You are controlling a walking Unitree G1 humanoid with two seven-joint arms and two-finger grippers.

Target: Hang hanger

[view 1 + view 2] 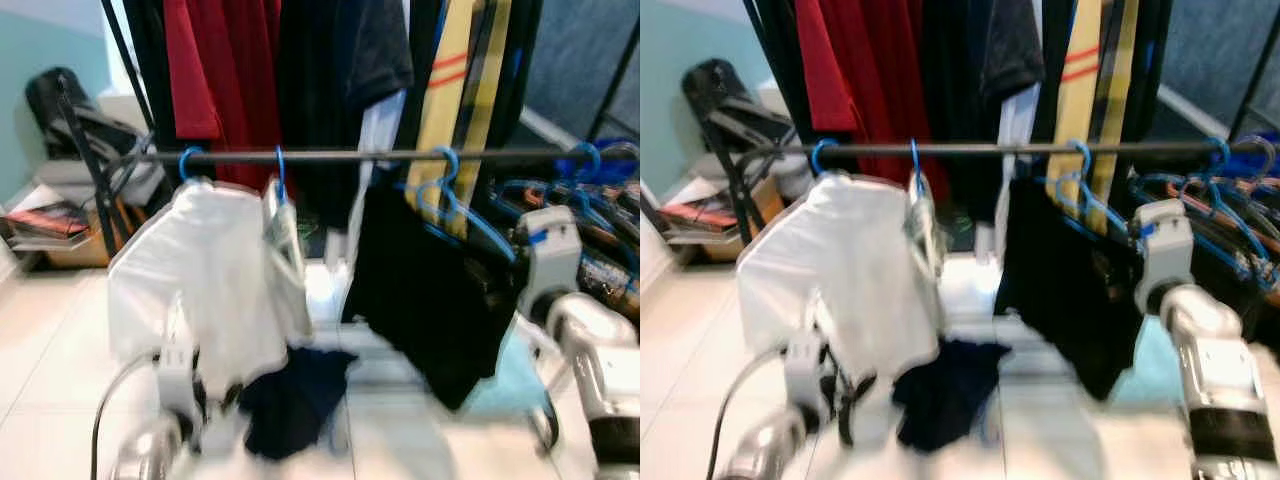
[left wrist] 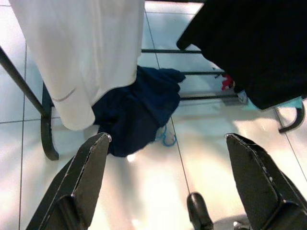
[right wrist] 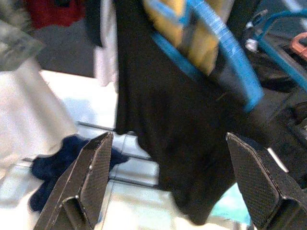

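Observation:
A black rail (image 1: 340, 156) crosses the rack at mid height. Three blue hangers hook over it: one (image 1: 190, 160) carries a white garment (image 1: 200, 280), one (image 1: 280, 178) hangs just beside it, and one (image 1: 445, 175) carries a black garment (image 1: 430, 290). My right gripper (image 3: 168, 139) is open, close to the black garment, with its wrist (image 1: 545, 250) at the garment's right edge. My left gripper (image 2: 168, 139) is open and low, in front of the white garment's hem, with nothing between its fingers. A dark navy garment (image 1: 295, 395) lies on the tiles under the rail.
Red (image 1: 215, 70), black and yellow-striped (image 1: 455, 80) clothes hang on a higher rail behind. A pile of blue hangers (image 1: 600, 190) lies at the right. A black bag (image 1: 60, 100) and stacked items (image 1: 45, 225) stand back left. The rack's base bars (image 2: 45, 124) run across the floor.

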